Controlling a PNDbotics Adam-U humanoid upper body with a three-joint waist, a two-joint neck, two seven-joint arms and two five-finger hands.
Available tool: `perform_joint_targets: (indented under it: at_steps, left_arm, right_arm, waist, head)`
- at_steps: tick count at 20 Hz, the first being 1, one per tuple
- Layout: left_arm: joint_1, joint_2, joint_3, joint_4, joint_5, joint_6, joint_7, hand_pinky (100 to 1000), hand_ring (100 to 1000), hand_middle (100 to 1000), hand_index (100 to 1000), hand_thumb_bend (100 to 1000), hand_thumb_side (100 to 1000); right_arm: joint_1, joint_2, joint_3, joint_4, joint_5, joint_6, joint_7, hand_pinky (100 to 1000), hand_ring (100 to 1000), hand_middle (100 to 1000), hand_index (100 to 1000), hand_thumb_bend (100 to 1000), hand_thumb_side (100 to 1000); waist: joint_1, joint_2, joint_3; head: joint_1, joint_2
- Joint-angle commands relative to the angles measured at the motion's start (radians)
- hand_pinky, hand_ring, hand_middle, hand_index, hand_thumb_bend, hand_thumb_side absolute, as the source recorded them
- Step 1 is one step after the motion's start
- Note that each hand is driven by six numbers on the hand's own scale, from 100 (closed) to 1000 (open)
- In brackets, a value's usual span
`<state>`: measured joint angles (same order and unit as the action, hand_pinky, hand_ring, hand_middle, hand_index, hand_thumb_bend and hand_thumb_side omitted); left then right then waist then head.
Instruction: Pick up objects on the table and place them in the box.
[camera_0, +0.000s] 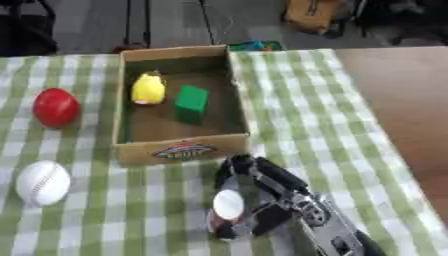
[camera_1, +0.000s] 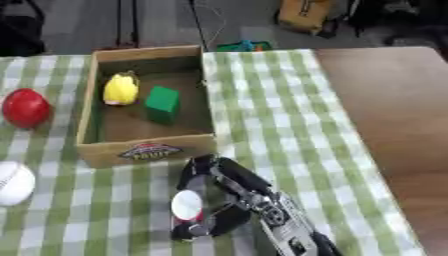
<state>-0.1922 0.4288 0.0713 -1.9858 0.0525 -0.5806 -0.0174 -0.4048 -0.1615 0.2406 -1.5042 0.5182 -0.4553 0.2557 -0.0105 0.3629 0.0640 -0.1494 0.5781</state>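
Currently the table (camera_0: 385, 90), largely under a green checked cloth (camera_0: 297, 100), carries an open cardboard box (camera_0: 182, 150) at centre, already holding a yellow toy (camera_0: 148, 89) and a green block (camera_0: 192, 104). The right hand (camera_0: 254, 192) comes in from the lower right and sits just in front of the box's near wall, fingers curled round a small object (camera_0: 228, 205) with a white face and a dark red body; it is close above or on the cloth, and which of the two cannot be told. Judged step: grasp not yet made, transfer pending. The next move calls for closing the fingers and a lift high enough to clear the near wall, then a short carry forward to the free floor in front of the block. A red ball (camera_0: 56, 107) and a white baseball (camera_0: 42, 183) lie left of the box, still to be collected. The small object's identity is not legible, the box label (camera_0: 184, 150) is unreadable, and the left hand shows in neither view.
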Motion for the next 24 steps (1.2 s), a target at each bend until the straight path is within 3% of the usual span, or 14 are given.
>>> perform_joint_targets:
  at_steps: [1, 10, 24]
  left_arm:
    - [-0.001, 0.009, 0.007, -0.014, -0.007, 0.000, -0.006, 363, 653, 773, 768, 100, 1000]
    - [0.001, 0.009, 0.012, -0.014, -0.014, 0.005, -0.008, 363, 654, 773, 760, 100, 1000]
    - [0.000, 0.010, 0.014, -0.014, -0.020, 0.007, -0.009, 364, 654, 771, 756, 100, 1000]
  right_arm:
    - [-0.002, -0.002, -0.003, 0.012, -0.002, 0.017, 0.019, 699, 660, 620, 636, 765, 397]
    - [0.005, -0.007, -0.010, 0.011, -0.049, 0.050, 0.041, 674, 627, 591, 591, 738, 320]
    - [0.008, -0.009, -0.011, 0.005, -0.094, 0.078, -0.011, 646, 587, 511, 512, 671, 389]
  waist:
    - [0.004, -0.013, 0.001]
    - [0.004, -0.011, -0.002]
    - [0.007, -0.011, -0.007]
  head:
    - [-0.002, -0.012]
    - [0.001, -0.011]
    - [0.001, -0.018]
